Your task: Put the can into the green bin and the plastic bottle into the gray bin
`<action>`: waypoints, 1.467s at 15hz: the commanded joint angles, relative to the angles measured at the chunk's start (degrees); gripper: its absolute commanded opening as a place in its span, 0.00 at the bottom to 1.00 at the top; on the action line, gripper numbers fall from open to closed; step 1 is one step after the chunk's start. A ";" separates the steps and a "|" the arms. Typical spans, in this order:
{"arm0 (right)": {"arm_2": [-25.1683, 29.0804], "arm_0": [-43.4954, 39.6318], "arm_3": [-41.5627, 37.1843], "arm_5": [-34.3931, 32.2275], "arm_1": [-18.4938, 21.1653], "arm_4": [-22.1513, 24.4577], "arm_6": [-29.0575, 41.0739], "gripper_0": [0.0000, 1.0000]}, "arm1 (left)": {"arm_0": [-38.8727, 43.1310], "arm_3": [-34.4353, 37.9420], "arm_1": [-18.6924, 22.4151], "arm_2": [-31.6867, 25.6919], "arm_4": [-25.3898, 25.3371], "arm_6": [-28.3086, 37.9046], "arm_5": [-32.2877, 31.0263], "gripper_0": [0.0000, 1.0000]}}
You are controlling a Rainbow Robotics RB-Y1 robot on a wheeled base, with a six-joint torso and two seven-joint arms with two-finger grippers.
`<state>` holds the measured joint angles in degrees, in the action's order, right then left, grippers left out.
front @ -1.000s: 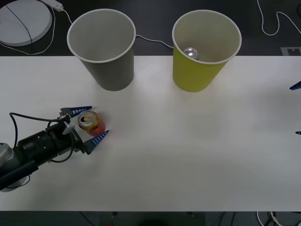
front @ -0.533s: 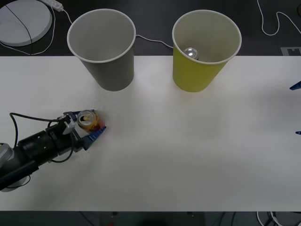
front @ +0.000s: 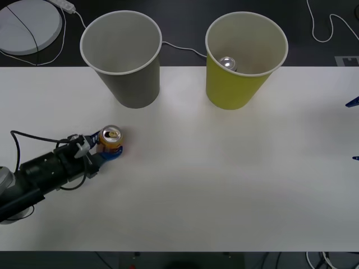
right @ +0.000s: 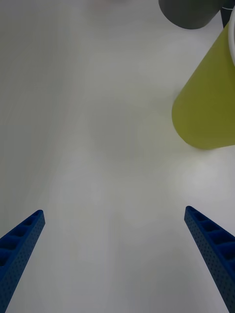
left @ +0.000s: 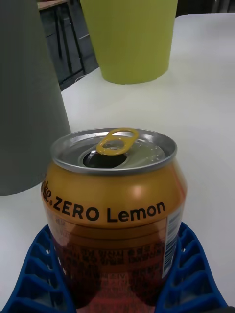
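The can (front: 110,139), orange-gold with a metallic top and pull-tab, stands at the table's left, and my left gripper (front: 107,147) is shut on it. In the left wrist view the can (left: 113,210) sits upright between the blue fingers (left: 39,274). The gray bin (front: 123,59) stands at the back left and the green bin (front: 242,61) at the back right, with a silver can top (front: 228,63) inside it. My right gripper (right: 115,259) is open over bare table, at the right edge in the front view (front: 353,130). The plastic bottle is out of view.
A white round disc (front: 25,25) and cables (front: 328,28) lie on the dark surface behind the white table (front: 224,179). The table's wide middle and right part are bare white surface.
The left gripper's fingers went from spread on either side of the can to shut on it. The can has shifted slightly toward the back.
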<state>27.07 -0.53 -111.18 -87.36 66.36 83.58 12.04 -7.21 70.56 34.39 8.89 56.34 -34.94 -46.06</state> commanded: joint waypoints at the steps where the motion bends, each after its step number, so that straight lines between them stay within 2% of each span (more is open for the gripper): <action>1: 0.00 0.00 0.00 0.00 0.00 0.00 0.00 1.00 | 0.00 0.19 -0.11 -0.98 1.40 0.92 -1.49 0.00; 3: 0.00 0.00 0.00 0.00 0.00 0.00 0.00 1.00 | 0.09 0.19 -0.11 -1.07 1.49 1.27 -2.19 0.00; 5: 0.00 0.00 0.00 0.00 0.00 0.00 0.00 1.00 | 0.18 0.19 -0.11 -2.57 3.86 3.12 -4.39 0.00; 9: 0.00 0.00 0.00 0.00 0.00 0.00 0.00 1.00 | 0.62 2.83 -0.03 -6.87 12.91 13.58 -9.92 0.00; 11: 0.00 0.00 0.00 0.00 0.00 0.00 0.00 1.00 | 4.04 9.24 -0.11 -9.86 17.83 19.82 -10.10 0.00; 14: 0.00 0.00 0.00 0.00 0.00 0.00 0.00 1.00 | 11.34 24.27 0.85 -14.17 26.62 32.74 -10.27 0.00; 17: 0.00 0.00 0.00 0.00 0.00 0.00 0.00 1.00 | 13.45 31.13 3.58 -14.78 30.40 42.76 -11.77 0.00; 20: 0.00 0.00 0.00 0.00 0.00 0.00 0.00 1.00 | 13.36 38.25 4.37 -21.64 37.52 53.31 -21.00 0.00; 22: 0.00 0.00 0.00 0.00 0.00 0.00 0.00 1.00 | 13.36 43.35 4.37 -26.30 40.51 59.28 -26.53 0.00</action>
<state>27.07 -0.53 -111.18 -87.36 66.36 83.58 12.04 6.16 111.94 38.72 -15.89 95.81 22.13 -70.62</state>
